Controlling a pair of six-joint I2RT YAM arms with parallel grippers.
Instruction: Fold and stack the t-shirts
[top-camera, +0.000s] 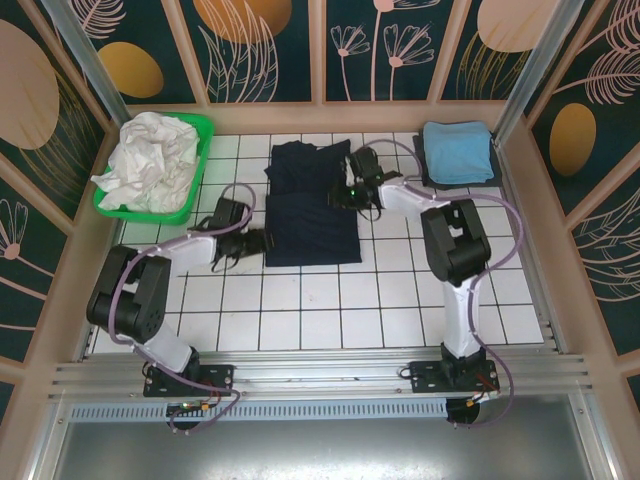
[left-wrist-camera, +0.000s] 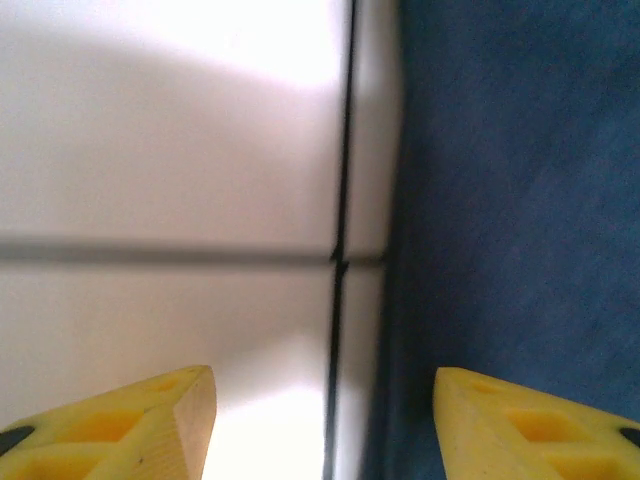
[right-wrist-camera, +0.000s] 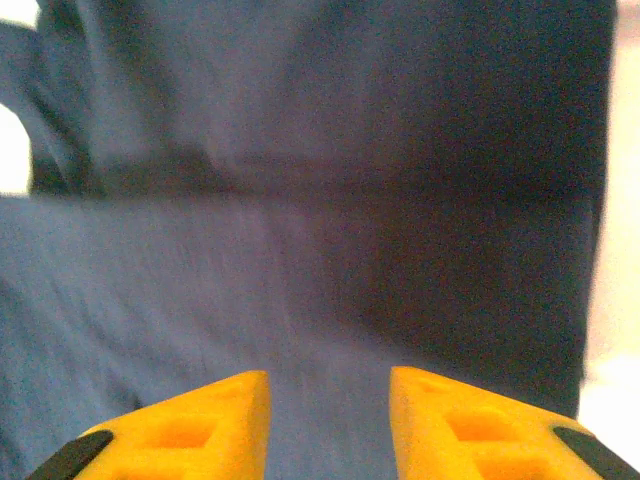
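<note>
So the navy shirt (top-camera: 312, 215) is lying flat in the middle of the white tiled surface (top-camera: 400, 300). It's laid out as a long rectangle running away from the arms, with a crease across the middle, so I'd guess the sides are already tucked in and the end-over-end fold is what's left. The left jaws sit low at the shirt's left edge, near the front corner. In the left wrist view they stand well apart, one finger over bare tile and the other over the cloth, with nothing gripped. That looks to me like they're either letting go or lining up on the hem. The right jaws hang over the right side of the shirt, about at the crease. They have a narrower gap and I can't see any fabric pinched in it, just navy cloth underneath. Having one arm on each side makes sense, since a floppy shirt folds straighter when both edges get lifted together. The light blue shirt (top-camera: 458, 150) is folded at the back right corner, probably the start of the stack. The white shirt (top-camera: 150, 165) sits crumpled in the green basket (top-camera: 200, 170) at the back left, waiting its turn I reckon.
</note>
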